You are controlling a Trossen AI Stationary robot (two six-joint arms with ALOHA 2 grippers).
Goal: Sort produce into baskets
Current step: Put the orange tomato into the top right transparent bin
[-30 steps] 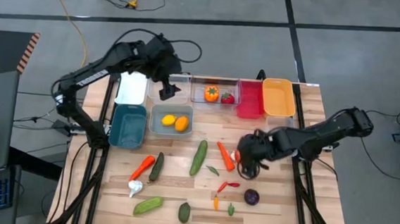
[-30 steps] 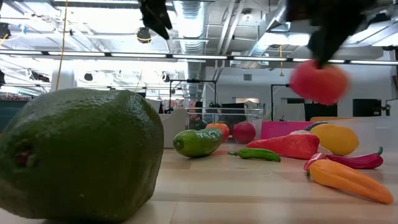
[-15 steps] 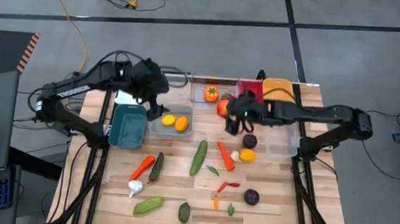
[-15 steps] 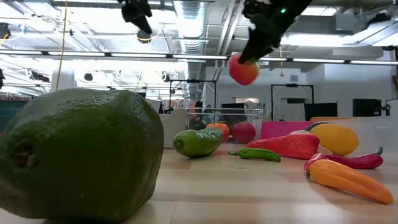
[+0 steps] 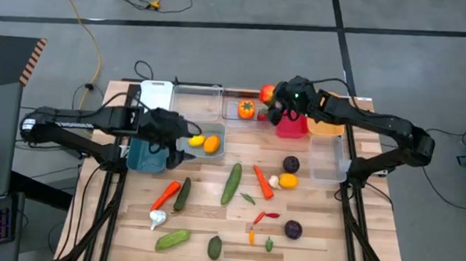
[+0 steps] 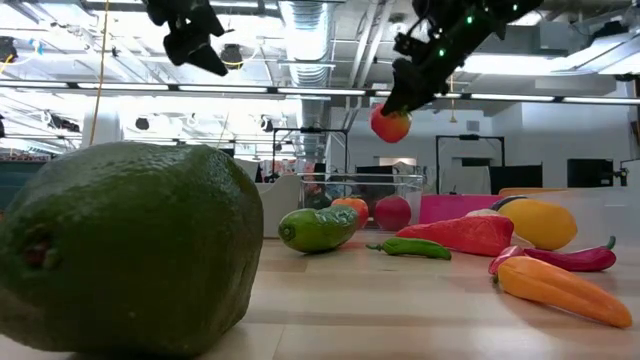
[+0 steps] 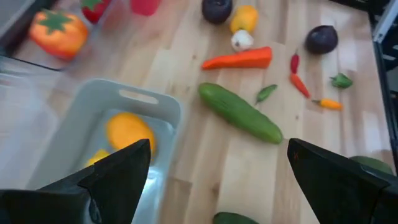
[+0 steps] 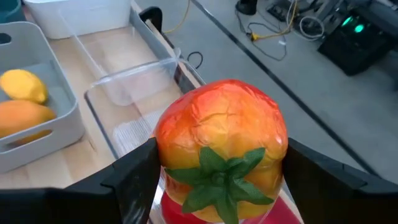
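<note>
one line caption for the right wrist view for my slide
Right claw shut on a red-orange pepper, held above the clear basket at the table's far edge.

Right hand (image 8: 221, 177): both dark fingers (image 8: 134, 180) clamp a red-orange pepper (image 8: 221, 152), green stem cap facing the camera, fruit filling the middle of the frame. Behind it, an empty clear tub (image 8: 134, 93) on the wooden worktop (image 8: 56, 177). Beside that, a grey-blue tub (image 8: 37, 127) holding a yellow lemon (image 8: 22, 85) and an orange fruit (image 8: 25, 118), the two touching. White tub (image 8: 78, 12) further off. Grey floor (image 8: 267, 81) beyond, with cables (image 8: 283, 25).
</note>
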